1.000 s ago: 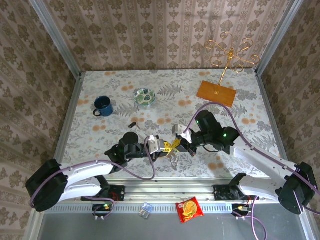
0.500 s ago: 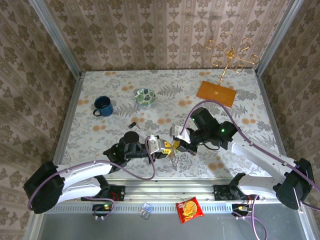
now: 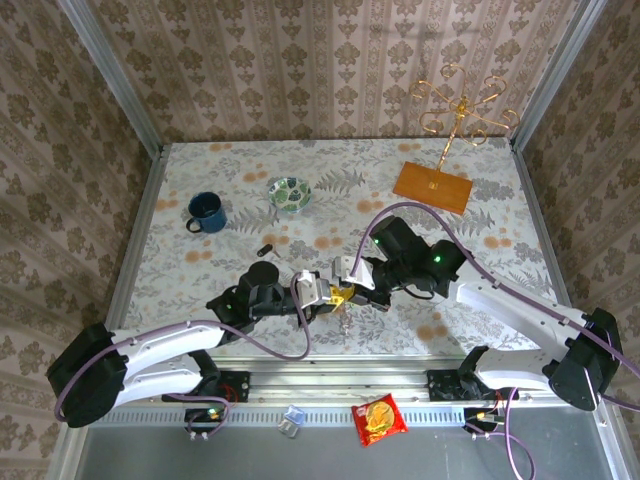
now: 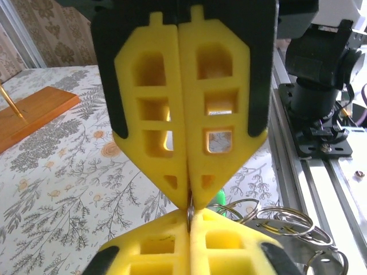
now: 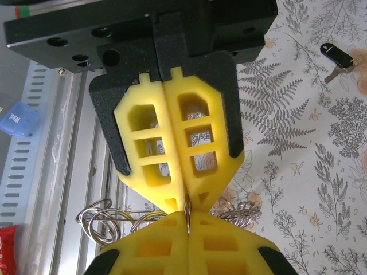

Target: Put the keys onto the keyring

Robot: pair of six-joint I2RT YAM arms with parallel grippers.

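Note:
My two grippers meet tip to tip well above the table's near middle. The left gripper (image 3: 336,295) (image 4: 189,213) and the right gripper (image 3: 351,284) (image 5: 188,213) are both shut on one thin metal loop of the keyring (image 4: 287,220) (image 5: 100,215), a bunch of linked grey rings hanging beside the yellow fingers. The green-headed key (image 4: 219,197) peeks out just behind the pinched loop, among the rings. The black key (image 3: 266,249) (image 5: 335,55) lies loose on the table, to the left of and beyond the grippers.
A blue mug (image 3: 206,212) and a green-patterned bowl (image 3: 289,193) stand at the back left. The gold wire stand (image 3: 462,110) on its orange base (image 3: 433,186) is at the back right. A snack packet (image 3: 379,418) lies on the rail below the table edge.
The right gripper has turned a little, still meeting the left gripper. The left jaws opened slightly, then closed on the same loop the right holds.

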